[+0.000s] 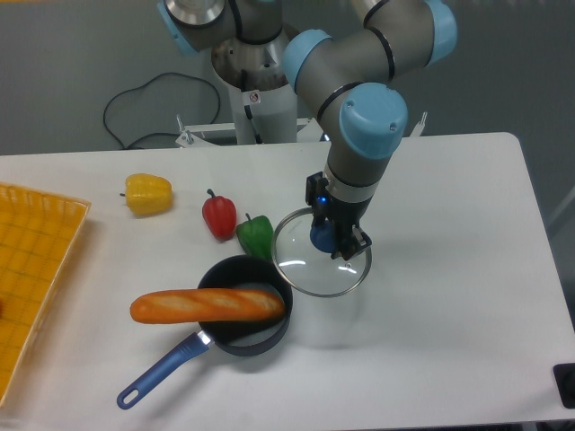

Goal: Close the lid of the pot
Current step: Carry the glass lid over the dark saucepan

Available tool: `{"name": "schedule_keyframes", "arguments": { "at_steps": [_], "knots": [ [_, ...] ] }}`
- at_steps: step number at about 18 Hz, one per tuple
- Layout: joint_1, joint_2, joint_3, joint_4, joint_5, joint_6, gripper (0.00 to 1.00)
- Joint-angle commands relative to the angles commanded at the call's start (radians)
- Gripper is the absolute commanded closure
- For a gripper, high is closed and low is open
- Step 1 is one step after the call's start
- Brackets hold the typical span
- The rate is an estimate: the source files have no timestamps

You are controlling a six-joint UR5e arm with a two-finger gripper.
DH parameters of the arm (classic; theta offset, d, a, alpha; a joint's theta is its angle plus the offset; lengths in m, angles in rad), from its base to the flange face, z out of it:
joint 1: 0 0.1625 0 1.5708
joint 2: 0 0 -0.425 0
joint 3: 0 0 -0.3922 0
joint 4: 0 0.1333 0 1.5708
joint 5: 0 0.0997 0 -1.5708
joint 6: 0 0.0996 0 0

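The gripper (329, 239) is clenched on the blue knob of the pot lid (322, 253), with one finger on each side of the knob. The lid hangs under the gripper, above the white table (449, 296). It looks tilted a little, and its faint shadow falls on the table below it. The lid is a clear glass disc with a thin metal rim.

The pot (244, 305) stands on the table, lower and to the left of the gripper. The left edge of the lid comes near the upper right rim of the pot, but the lid is not over the opening. Whether the two rims touch, I cannot tell. A long baguette (207, 305) lies across the top of the pot, resting on the rim, and its left end sticks out well beyond the pot. The blue handle of the pot points away from the gripper, toward the front left edge of the table.

Just to the left of the gripper, beside the lid, is a green bell pepper (256, 235), and a red bell pepper (219, 215) is next to it. Further to the left is a yellow bell pepper (148, 193). A yellow basket (36, 269) is at the far left side, well apart from the gripper.
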Motion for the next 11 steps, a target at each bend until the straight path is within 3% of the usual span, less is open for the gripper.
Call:
{"name": "schedule_keyframes", "arguments": {
  "at_steps": [11],
  "knots": [
    [-0.075,-0.014,0.000,0.000,-0.074,-0.150,0.53]
  ]
}}
